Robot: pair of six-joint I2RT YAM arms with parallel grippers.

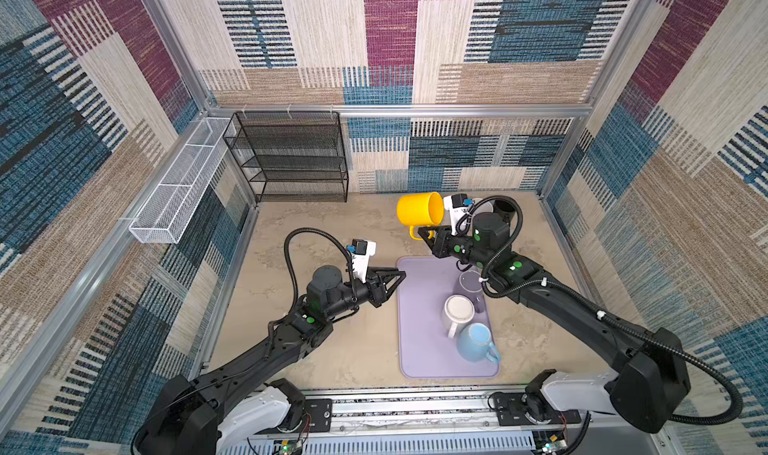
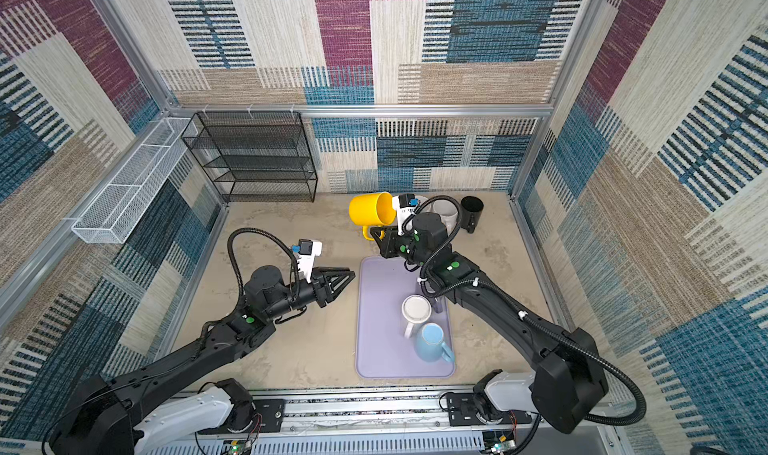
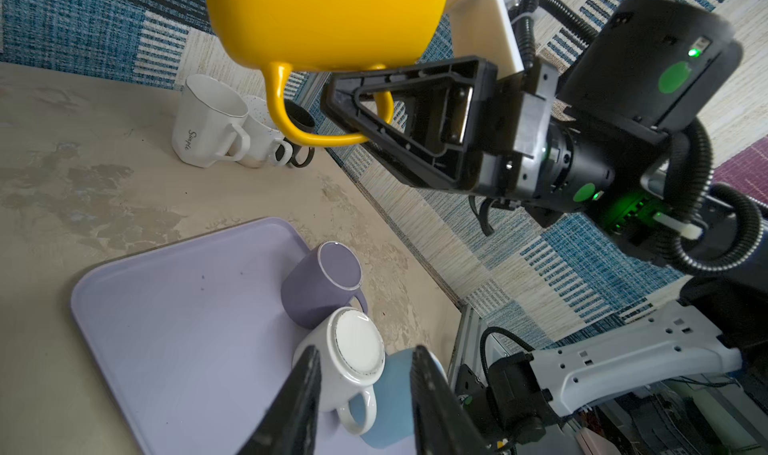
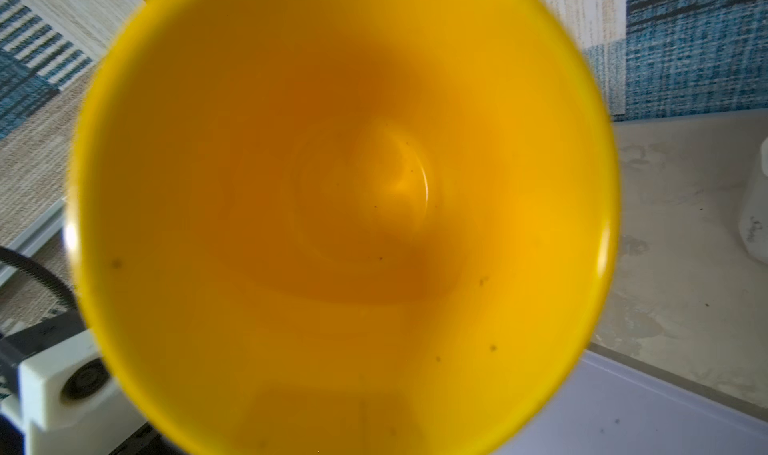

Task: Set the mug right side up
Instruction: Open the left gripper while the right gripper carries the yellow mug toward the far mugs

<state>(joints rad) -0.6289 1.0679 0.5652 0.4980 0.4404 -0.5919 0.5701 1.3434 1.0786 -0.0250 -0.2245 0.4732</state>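
My right gripper (image 1: 424, 233) clamps the handle (image 3: 274, 100) of the yellow mug (image 1: 417, 209), which hangs sideways beyond the tray's (image 1: 419, 328) far end, mouth toward my wrist, long axis roughly level. My left gripper (image 1: 392, 276) is part open and empty. Mottled beige table (image 1: 332, 224), patterned woven walls (image 1: 457, 37).

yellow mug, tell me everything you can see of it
The yellow mug is glossy, ceramic-looking, with a loop handle. It hangs in the air on its side, beyond the far end of the tray, clear of the table. The right gripper is shut on the handle; nothing else touches it. Its inside is empty, with a few dark specks.
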